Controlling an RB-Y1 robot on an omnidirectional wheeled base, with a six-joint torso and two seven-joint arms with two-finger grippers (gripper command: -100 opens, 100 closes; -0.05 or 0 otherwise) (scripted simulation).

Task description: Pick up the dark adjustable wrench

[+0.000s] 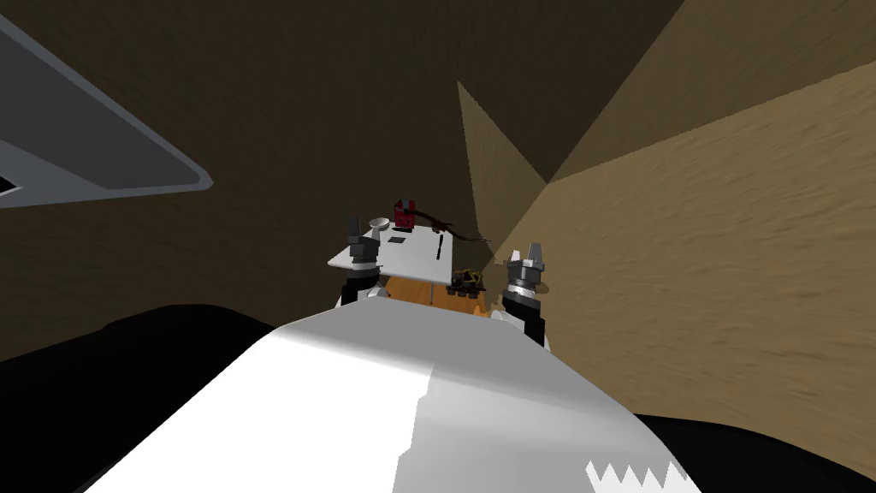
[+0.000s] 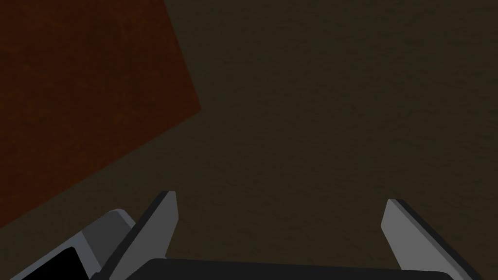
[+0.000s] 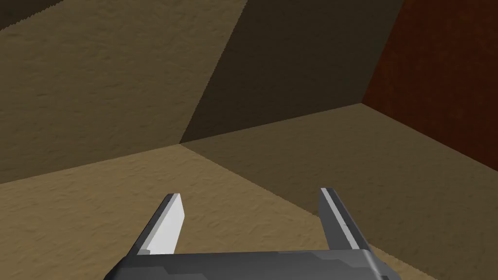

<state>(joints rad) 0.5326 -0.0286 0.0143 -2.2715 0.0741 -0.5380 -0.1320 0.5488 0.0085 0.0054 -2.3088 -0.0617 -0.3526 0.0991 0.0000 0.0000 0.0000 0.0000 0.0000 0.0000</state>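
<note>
A thin dark bar, the dark adjustable wrench [image 1: 440,246], lies on a small white table top [image 1: 415,257] straight ahead, towards the table's right side. My left gripper [image 1: 353,225] is raised at the table's left edge and points upward. Its fingers [image 2: 163,221] stand open with nothing between them. My right gripper [image 1: 524,254] is raised to the right of the table, apart from it. Its fingers [image 3: 169,221] are also open and hold nothing. Neither gripper touches the wrench.
On the table's far side stand a red box [image 1: 404,214] and a white bowl-like thing [image 1: 378,223], with a small dark square [image 1: 395,240] nearer. A dark and yellow tangle [image 1: 466,279] sits on an orange surface [image 1: 411,289] below. Tan walls close in on the right.
</note>
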